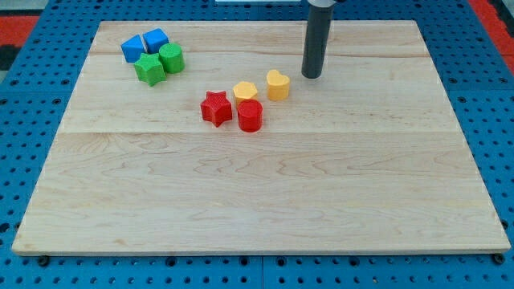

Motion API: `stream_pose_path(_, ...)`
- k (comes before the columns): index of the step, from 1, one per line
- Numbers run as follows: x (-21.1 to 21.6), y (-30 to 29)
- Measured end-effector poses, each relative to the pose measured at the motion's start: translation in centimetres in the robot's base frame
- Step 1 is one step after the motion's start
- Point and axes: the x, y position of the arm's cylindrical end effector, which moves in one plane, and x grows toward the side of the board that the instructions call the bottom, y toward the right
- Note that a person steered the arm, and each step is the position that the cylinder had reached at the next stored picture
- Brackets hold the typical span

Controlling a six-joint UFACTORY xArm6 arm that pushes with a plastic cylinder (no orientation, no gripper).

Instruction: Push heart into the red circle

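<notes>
Wood board (pixel 257 201): my tip (pixel 312 76) just beside yellow heart (pixel 277 84), near red circle (pixel 250 116).

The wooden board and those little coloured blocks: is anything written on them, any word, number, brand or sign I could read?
None: no readable text anywhere in the camera view.
Wooden board: bare grain only.
Yellow heart, red circle, red star, yellow pentagon-like block: plain faces.
Blue blocks and green blocks: plain.
Dark rod, my tip, just to the view's right of the heart: unmarked.
Blue pegboard: holes only.
</notes>
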Motion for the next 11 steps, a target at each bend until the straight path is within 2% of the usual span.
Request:
stream_pose_path(5, -0.2, -1.8)
stream_pose_path(7, 4.1, -10.4)
stream_pose_path(10, 0.4, -10.9)
stream_pose_path(11, 0.0, -12.8)
